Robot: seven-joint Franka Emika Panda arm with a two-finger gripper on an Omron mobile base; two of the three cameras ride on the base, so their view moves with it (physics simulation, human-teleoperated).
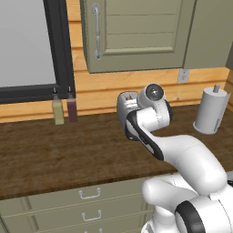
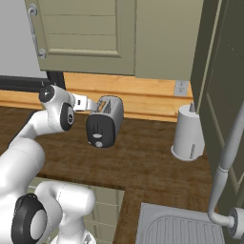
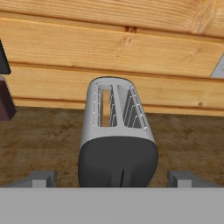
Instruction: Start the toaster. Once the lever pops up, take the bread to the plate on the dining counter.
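The silver-grey toaster [image 3: 116,135] stands on the dark wooden worktop [image 1: 68,154], close to the wooden back wall. Its black end face [image 2: 101,129] points toward me, with the pale lever [image 2: 97,143] low on it. A tan slice of bread [image 3: 105,109] sits down in the left slot. My gripper [image 3: 113,179] is open just in front of the black face, level with it, one fingertip [image 3: 41,178] on each side and nothing between them. In the right base view my hand [image 2: 82,103] reaches the toaster from the left. The plate and the dining counter are out of view.
A white paper-towel roll [image 2: 187,133] stands right of the toaster. Two bottles [image 1: 63,109] stand at the wall to the left. A sink [image 2: 181,228] lies at the front right. A pale green cabinet [image 1: 136,36] hangs overhead.
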